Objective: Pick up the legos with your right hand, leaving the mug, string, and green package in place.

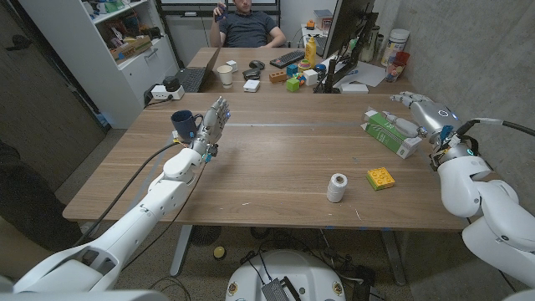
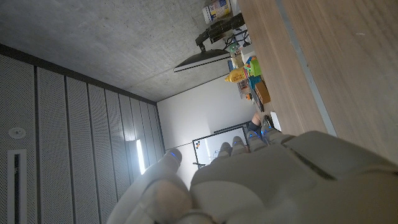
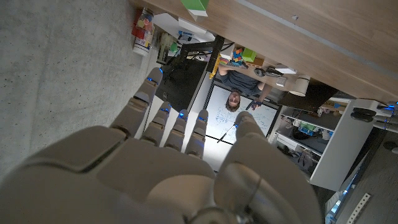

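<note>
Yellow lego (image 1: 380,178) lies near the desk (image 1: 276,159) front right corner, beside the string spool (image 1: 336,187). Right hand (image 1: 418,108) is raised at the right edge, fingers apart, empty, partly hiding the green package (image 1: 391,133). Left hand (image 1: 212,124), fingers extended, empty, overlaps the mug (image 1: 185,124).

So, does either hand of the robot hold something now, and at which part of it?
No. The left hand stands open beside the blue mug, and the right hand is open near the green package. The yellow lego lies untouched.
</note>
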Robot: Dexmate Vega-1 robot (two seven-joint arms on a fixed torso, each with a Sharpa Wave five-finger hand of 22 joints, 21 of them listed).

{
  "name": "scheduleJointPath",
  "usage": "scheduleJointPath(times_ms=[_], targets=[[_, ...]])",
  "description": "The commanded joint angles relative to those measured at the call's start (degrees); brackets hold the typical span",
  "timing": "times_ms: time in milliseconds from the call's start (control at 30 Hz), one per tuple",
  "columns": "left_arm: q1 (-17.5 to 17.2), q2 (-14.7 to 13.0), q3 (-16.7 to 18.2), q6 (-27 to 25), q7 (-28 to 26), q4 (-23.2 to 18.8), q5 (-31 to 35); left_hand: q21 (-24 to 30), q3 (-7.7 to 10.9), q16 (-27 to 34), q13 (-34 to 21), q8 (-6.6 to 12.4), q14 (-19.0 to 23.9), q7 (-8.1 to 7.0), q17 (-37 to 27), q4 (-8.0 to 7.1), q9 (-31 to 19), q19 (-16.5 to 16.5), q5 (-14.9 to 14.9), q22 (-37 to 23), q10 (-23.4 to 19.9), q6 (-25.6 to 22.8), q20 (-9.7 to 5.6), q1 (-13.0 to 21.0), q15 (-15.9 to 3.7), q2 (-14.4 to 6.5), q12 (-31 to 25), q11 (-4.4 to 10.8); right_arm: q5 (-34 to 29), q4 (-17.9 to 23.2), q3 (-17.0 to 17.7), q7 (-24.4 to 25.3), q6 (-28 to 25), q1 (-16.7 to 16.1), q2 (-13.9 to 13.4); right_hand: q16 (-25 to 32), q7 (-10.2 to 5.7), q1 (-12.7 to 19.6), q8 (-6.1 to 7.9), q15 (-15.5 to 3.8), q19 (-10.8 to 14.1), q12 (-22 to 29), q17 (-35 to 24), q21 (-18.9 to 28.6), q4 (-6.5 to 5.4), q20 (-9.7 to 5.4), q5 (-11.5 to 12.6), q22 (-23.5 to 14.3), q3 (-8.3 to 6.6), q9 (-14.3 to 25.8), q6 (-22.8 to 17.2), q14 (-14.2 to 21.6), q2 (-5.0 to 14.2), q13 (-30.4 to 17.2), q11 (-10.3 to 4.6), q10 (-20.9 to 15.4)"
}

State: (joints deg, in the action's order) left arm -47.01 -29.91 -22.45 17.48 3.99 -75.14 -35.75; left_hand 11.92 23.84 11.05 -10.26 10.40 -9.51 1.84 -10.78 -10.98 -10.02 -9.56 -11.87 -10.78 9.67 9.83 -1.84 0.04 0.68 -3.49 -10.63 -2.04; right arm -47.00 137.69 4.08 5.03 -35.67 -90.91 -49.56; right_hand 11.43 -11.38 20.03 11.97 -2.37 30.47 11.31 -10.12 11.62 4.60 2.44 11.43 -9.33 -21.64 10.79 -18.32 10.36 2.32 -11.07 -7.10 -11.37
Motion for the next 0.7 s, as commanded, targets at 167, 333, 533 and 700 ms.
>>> scheduleJointPath(times_ms=[167, 333, 533, 700], targets=[[0.1, 0.1, -0.3, -0.4, -0.1, -0.4, 0.3, 0.4, -0.31, 0.5, -0.2, 0.05, -14.5, 0.32, -0.1, -0.05, -0.1, -7.4, -0.3, -0.3, 9.3, 2.5, -0.91, -0.3, -0.02, -6.2, -0.4, 0.22, -7.5, 1.0, -7.6, -8.5, -10.4, 3.5, -6.2, -0.2, -0.54, 2.6, -0.63, -0.85, 1.0, -0.3, 0.0, -0.4, 2.6, 0.48, 0.9, 0.0, 0.0, 0.1, 0.8, 0.6, -2.25, -0.1, 0.62, 0.3], [0.1, 0.0, -0.3, -0.6, -0.3, -0.5, 0.4, 0.4, -0.38, 0.5, -0.2, 0.06, -14.5, 0.36, -0.1, -0.05, -0.1, -7.4, -0.3, -0.3, 9.3, 2.4, -0.88, -0.3, -0.01, -6.2, -0.4, 0.22, -7.9, 1.6, -9.2, -11.7, -12.8, 4.6, -7.8, -0.3, -1.07, 3.8, -1.1, -0.57, 1.6, -0.4, 0.0, -0.5, 3.48, 0.77, 1.2, 0.0, 0.13, 0.1, 1.9, 0.7, -2.93, -0.1, 0.91, 0.7], [0.0, -0.1, -0.3, -0.6, -0.2, -0.5, 0.4, 0.4, -0.43, 0.5, -0.2, 0.06, -14.4, 0.37, -0.1, -0.06, -0.1, -7.4, -0.3, -0.3, 9.3, 2.4, -0.83, -0.3, 0.01, -6.2, -0.4, 0.22, -7.7, 2.7, -11.2, -16.5, -15.6, 6.0, -10.5, -0.3, -1.13, 4.1, -1.33, -0.07, 1.7, -0.4, 0.0, -0.6, 3.84, 0.96, 1.3, 0.0, 0.62, 0.1, 2.7, 0.9, -3.86, -0.1, 1.3, 1.1], [0.1, -0.1, -0.3, -0.6, 0.0, -0.4, 0.3, 0.4, -0.48, 0.5, -0.2, 0.06, -14.4, 0.39, -0.1, -0.07, -0.1, -7.4, -0.3, -0.3, 9.3, 2.4, -0.81, -0.3, 0.02, -6.3, -0.4, 0.22, -7.4, 3.5, -13.1, -18.8, -17.1, 7.3, -12.7, -0.1, -1.17, 4.3, -1.25, 0.15, 2.7, -0.3, 0.0, -0.5, 3.97, 1.05, 1.4, 0.0, 1.09, 0.2, 2.8, 1.5, -4.52, -0.1, 1.37, 0.9]])
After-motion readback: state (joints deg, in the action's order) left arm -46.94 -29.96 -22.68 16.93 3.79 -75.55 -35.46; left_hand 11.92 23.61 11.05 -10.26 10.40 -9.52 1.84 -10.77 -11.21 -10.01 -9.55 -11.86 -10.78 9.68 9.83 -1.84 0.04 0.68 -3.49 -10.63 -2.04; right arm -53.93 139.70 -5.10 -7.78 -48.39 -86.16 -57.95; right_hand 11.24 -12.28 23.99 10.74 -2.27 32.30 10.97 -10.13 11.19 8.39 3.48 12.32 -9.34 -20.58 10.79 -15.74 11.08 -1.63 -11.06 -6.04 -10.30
